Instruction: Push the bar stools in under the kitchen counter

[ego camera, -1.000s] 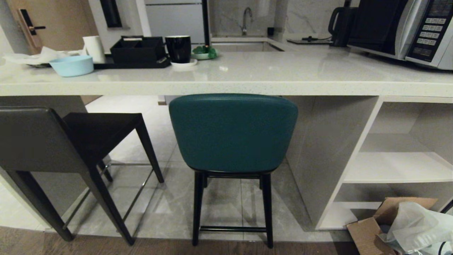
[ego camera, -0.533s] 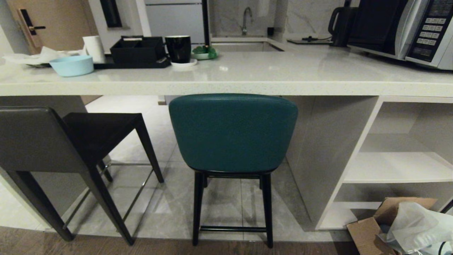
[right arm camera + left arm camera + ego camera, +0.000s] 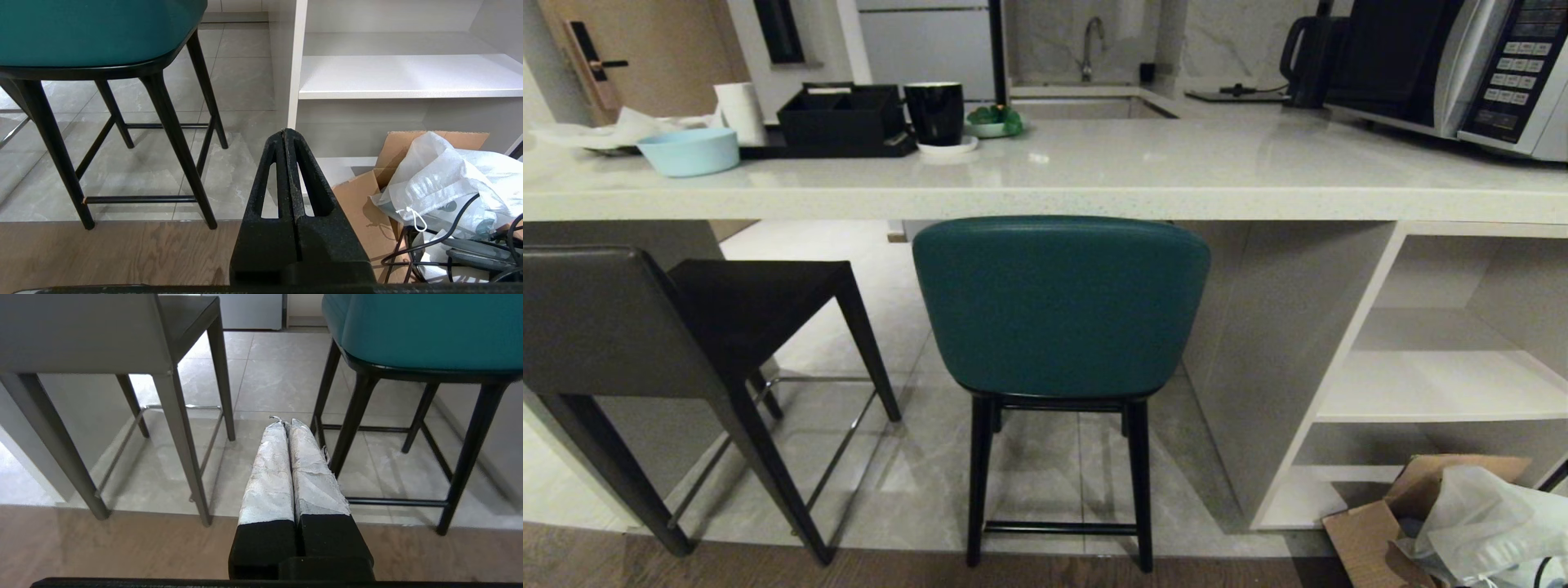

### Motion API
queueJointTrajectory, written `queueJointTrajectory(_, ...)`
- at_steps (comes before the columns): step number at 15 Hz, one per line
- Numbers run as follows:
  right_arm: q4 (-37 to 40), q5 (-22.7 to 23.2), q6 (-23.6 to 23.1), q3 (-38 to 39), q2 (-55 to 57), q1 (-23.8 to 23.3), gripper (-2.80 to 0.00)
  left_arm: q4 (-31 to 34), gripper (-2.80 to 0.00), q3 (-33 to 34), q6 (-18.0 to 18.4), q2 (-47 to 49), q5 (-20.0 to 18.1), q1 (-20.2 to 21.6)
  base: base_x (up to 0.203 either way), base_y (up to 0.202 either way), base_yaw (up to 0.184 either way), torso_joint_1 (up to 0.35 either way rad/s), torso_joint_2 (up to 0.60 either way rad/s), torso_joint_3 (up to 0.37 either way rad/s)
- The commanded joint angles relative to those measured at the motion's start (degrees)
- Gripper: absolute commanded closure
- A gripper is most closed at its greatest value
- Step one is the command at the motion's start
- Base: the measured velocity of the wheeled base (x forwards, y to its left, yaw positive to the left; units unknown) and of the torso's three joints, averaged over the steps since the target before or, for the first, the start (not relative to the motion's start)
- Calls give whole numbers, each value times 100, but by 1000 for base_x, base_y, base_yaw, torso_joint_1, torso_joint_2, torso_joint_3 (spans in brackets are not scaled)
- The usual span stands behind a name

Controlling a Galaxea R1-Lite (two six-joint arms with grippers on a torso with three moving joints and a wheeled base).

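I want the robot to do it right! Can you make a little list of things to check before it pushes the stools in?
1. Both stools found: ok. The teal stool stands straight ahead, the grey stool to its left.
2. Stools already under the counter: not ok. Both backs stick out in front of its edge.
3. Room under the counter: ok. Bare floor behind both stools.
4. Left gripper: ok. Shut, empty, low between the two stools, touching neither.
5. Right gripper: ok. Shut, empty, beside the teal stool's legs.
6. Cardboard box with a bag: cannot tell if it will get in the way.
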Motion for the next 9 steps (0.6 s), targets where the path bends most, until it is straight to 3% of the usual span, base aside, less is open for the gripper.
queueJointTrajectory(1,-2,2,4,2,2,0,0,-3,0,105,-12,8,18,-5,0,0,0,0,0,0)
queueJointTrajectory(3,-2,2,4,2,2,0,0,-12,0,105,-209,8,23,-5,0,0,0,0,0,0)
queueJointTrajectory(9,-2,2,5,2,2,0,0,-4,0,105,-209,8,23,-13,0,0,0,0,0,0)
